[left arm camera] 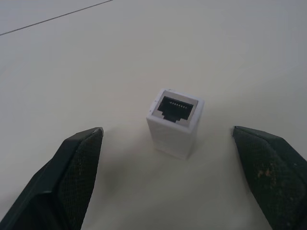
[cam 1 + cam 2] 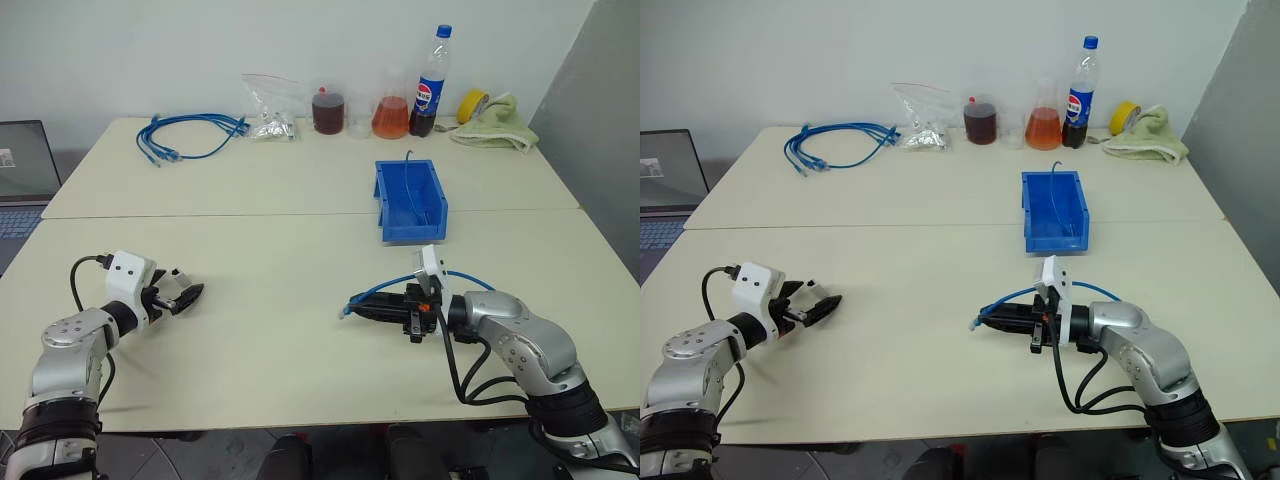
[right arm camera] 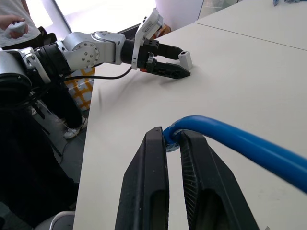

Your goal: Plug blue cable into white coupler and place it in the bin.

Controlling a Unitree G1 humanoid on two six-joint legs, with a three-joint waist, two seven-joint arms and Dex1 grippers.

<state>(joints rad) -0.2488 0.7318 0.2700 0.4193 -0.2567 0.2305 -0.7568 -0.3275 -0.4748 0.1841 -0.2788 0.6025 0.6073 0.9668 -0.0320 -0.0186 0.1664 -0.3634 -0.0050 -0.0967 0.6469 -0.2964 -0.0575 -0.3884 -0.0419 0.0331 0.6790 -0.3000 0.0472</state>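
The white coupler (image 1: 175, 122) stands upright on the table, its dark socket face up, between the fingers of my open left gripper (image 2: 190, 293); neither finger touches it. It also shows in the right wrist view as the small coupler (image 3: 185, 59) at the tip of that gripper. My right gripper (image 3: 171, 135) points left well above the table and is shut on the blue cable (image 2: 395, 283) near its plug end, which sticks out past the fingertips. The cable arcs back over my right wrist. The bin (image 2: 412, 232) stands behind the right gripper, with a thin cable lying inside.
Along the table's far edge are a coil of blue cables (image 2: 190, 135), a plastic bag (image 2: 270, 110), a dark jar, an orange flask, a cola bottle (image 2: 430, 85), yellow tape and a green cloth. A laptop (image 2: 25, 170) sits far left. A person's hand (image 3: 14, 24) shows beyond the table.
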